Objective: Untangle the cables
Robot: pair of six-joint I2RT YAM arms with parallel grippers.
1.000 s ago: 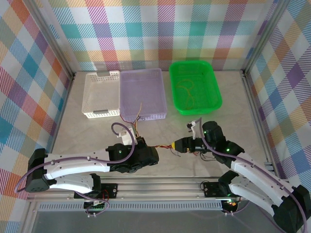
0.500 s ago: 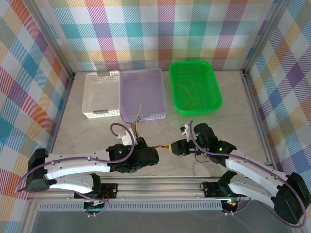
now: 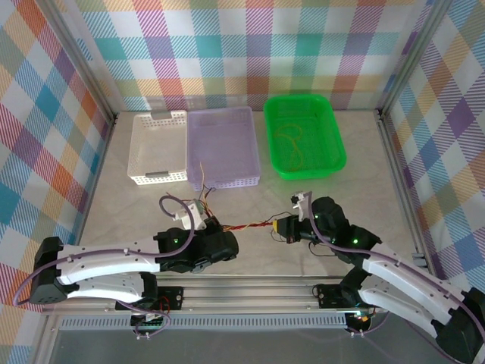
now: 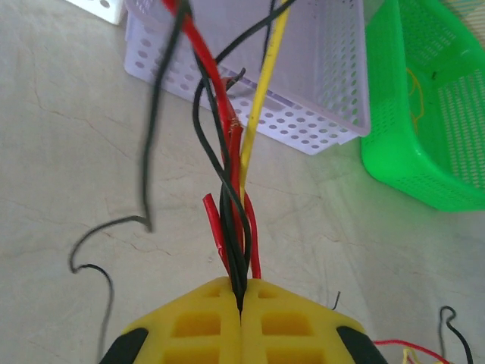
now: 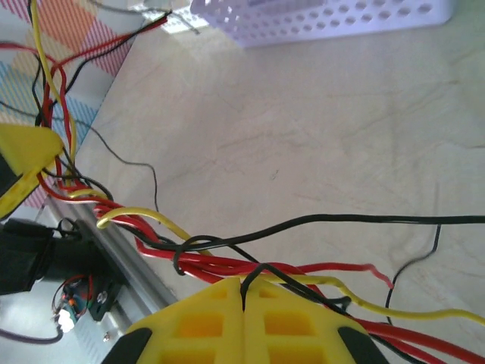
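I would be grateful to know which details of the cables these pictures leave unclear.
- Top view: the cables between the left gripper and right gripper are too thin to count.
- Left wrist view: their far ends are cut off by the top edge, and one black cable is blurred.
- Right wrist view: the right gripper's fingers hide which cables are pinched.

no readable text, no labels, no brand marks, no numbers anywhere
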